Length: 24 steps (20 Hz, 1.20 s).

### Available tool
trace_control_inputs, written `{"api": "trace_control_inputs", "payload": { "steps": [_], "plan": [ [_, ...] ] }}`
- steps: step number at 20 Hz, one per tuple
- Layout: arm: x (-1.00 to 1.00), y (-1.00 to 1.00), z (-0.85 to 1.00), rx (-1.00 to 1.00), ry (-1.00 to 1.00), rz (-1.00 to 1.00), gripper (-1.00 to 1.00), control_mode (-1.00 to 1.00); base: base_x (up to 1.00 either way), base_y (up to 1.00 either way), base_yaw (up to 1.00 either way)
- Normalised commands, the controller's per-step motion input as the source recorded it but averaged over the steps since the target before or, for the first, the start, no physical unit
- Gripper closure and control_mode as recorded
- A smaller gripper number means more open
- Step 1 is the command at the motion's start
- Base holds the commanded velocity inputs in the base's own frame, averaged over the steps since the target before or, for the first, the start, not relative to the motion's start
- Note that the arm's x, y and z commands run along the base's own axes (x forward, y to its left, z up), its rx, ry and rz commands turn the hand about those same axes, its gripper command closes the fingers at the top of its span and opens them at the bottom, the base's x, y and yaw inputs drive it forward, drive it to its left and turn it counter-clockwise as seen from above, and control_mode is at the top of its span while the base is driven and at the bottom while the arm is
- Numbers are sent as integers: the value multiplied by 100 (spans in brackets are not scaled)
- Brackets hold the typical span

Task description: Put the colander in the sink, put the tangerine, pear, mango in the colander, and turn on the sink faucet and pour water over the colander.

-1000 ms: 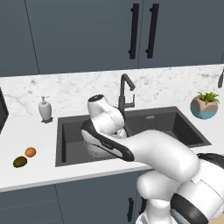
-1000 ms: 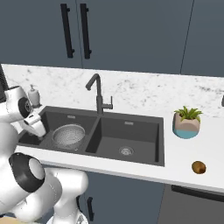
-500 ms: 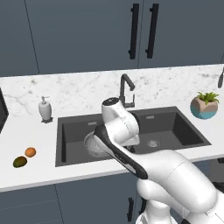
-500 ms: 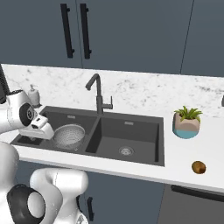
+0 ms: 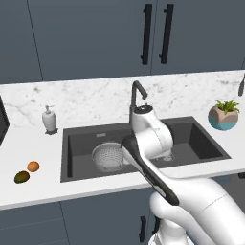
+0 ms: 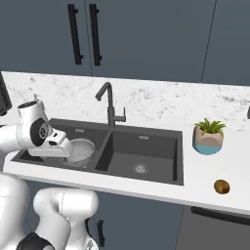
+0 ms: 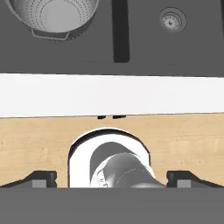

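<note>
The colander sits in the sink; gripper open, empty; tangerine, mango wait on counter; faucet off.

From behind the arm's left shoulder, we look forward and down across the sink, with the faucet near centre frame and the cabinets behind. From the right shoulder we face the same counter, the sink angled the other way. Both views share the two basins, the faucet and the colander. On the hand, we look straight down, close above the counter's front edge, the colander at upper left.
</note>
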Motion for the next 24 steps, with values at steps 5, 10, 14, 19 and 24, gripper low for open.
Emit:
{"api": "trace_control_inputs", "payload": {
  "steps": [5,10,14,19,24],
  "plan": [
    [-11,-57,36,0,0,0,-100,-100,0,0,0],
    [-31,-57,38,14,-4,0,-100,-100,0,0,0],
    [-16,-28,18,38,0,0,-100,-100,0,0,0],
    [2,-25,14,45,-2,0,-100,-100,0,0,0],
    [12,-30,27,34,0,0,-100,-100,0,0,0]
  ]
}}
